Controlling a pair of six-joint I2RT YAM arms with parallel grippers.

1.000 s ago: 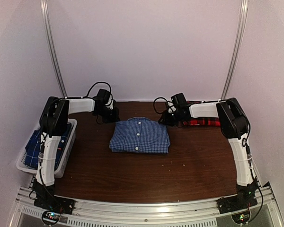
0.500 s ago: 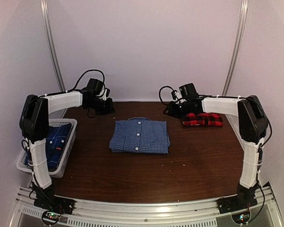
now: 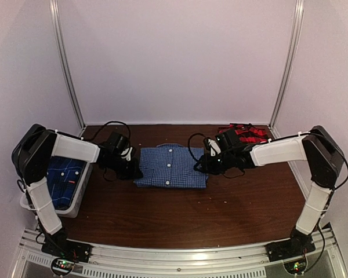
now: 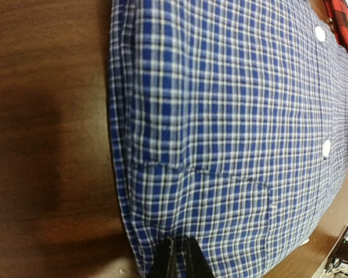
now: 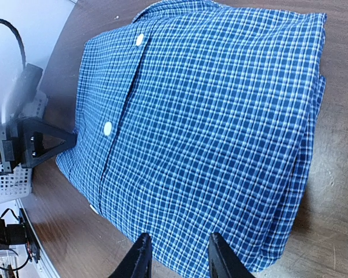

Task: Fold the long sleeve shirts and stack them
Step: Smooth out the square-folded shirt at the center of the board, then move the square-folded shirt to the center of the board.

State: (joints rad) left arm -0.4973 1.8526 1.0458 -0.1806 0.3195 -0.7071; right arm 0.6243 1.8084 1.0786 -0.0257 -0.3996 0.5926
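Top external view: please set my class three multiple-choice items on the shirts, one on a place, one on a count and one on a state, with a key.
1. Where does the red-and-black plaid shirt lie?
A. at the far right corner of the brown table
B. at its near edge
C. at its middle

2. How many checked shirts show?
A. two
B. four
C. three

3. The blue-and-white gingham shirt is:
A. spread out, sleeves wide
B. folded into a rectangle
C. crumpled in a heap

Key:
1 A, it sits by the back wall on the right.
2 C, the third, a darker blue plaid shirt, lies in the white plastic basket.
3 B, its edges are straight, button front up.
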